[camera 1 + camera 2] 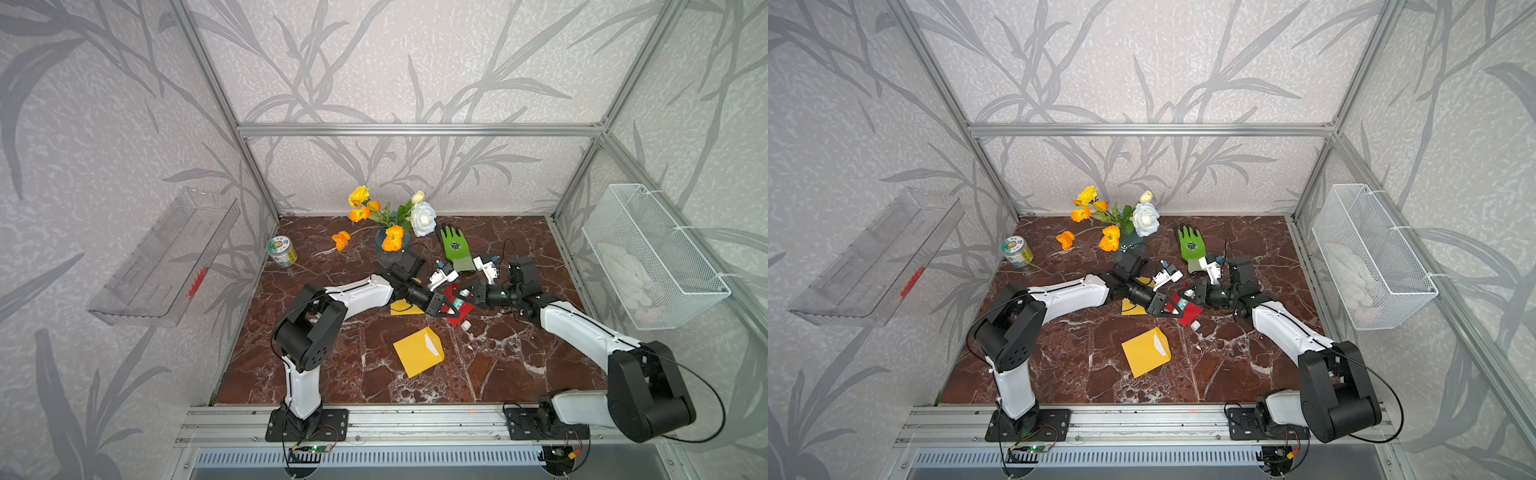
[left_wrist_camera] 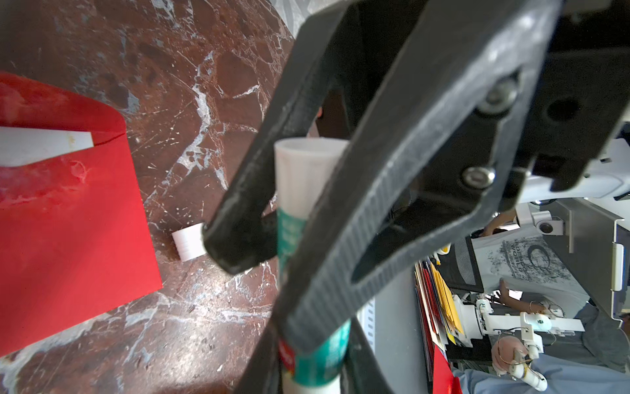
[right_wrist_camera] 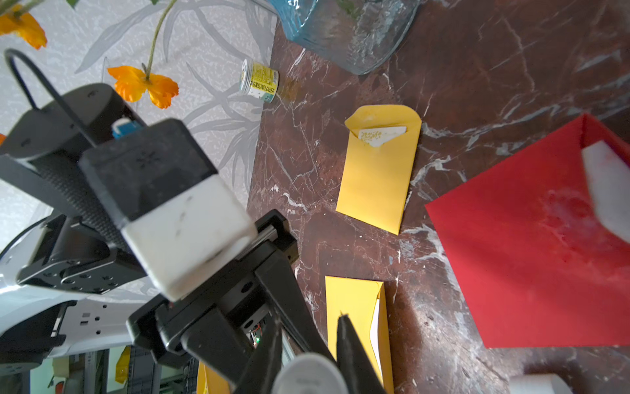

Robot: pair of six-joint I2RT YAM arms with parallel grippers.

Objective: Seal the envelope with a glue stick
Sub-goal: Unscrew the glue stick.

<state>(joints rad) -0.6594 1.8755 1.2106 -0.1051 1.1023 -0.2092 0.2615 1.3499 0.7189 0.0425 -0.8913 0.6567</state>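
Nearest you, a yellow envelope (image 1: 417,353) lies flat on the surface (image 1: 332,374), a white card showing at its mouth and nothing touching it. Just beyond, the loose white cap (image 1: 466,325) rests on the stone beside the red envelope (image 2: 68,238).

The glue stick (image 2: 305,191) is held over that red envelope, uncapped, with both pairs of jaws on it. The left jaws grip its base end, set narrow. The right jaws are pinched across the teal label band, nearer the open end.

Expect the stick to be light and rigid, a smooth plastic barrel that will twist or slide in a loose pinch. Keep your hold on the labelled middle, never on the rim. Whether glue stands proud of that rim cannot be told here. The glue itself should be soft and tacky, so press gently: thin paper will likely skid or wrinkle on polished stone. The red paper shows a pale smear by its flap.

Farther back, a second yellow envelope (image 1: 400,306) lies partly under the left arm (image 1: 357,293). A green glove (image 1: 455,247) and a vase of flowers (image 1: 386,257) sit well apart from the work.
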